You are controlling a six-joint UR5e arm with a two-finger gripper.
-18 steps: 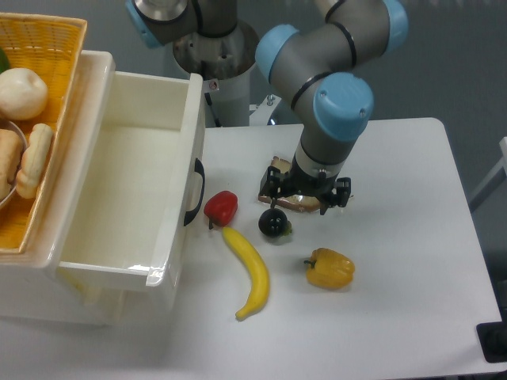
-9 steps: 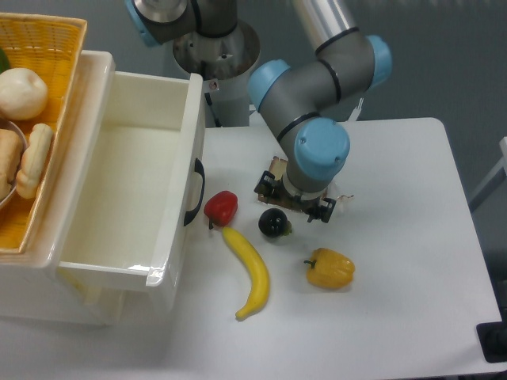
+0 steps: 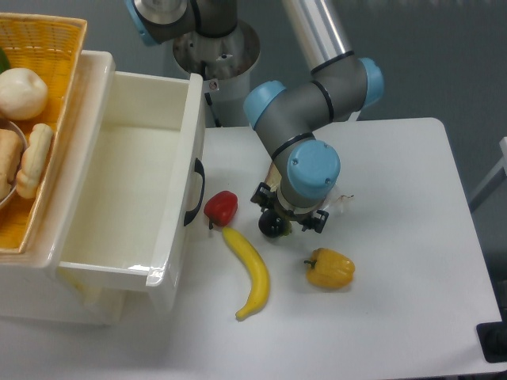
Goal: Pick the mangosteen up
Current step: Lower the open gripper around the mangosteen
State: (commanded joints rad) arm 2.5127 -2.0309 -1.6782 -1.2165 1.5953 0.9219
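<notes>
White table [image 3: 396,301] holds an open drawer [image 3: 135,190] at the left. Above the middle, the arm [image 3: 305,95] hangs its gripper [image 3: 287,222] directly over the mangosteen [image 3: 271,226], partly hiding it; the finger spread cannot be made out. Beside them lie a banana [image 3: 249,273], yellow pepper [image 3: 330,268] and red pepper [image 3: 221,207].

light: bright, even | shadows: soft | focus: sharp | glare: slight
</notes>
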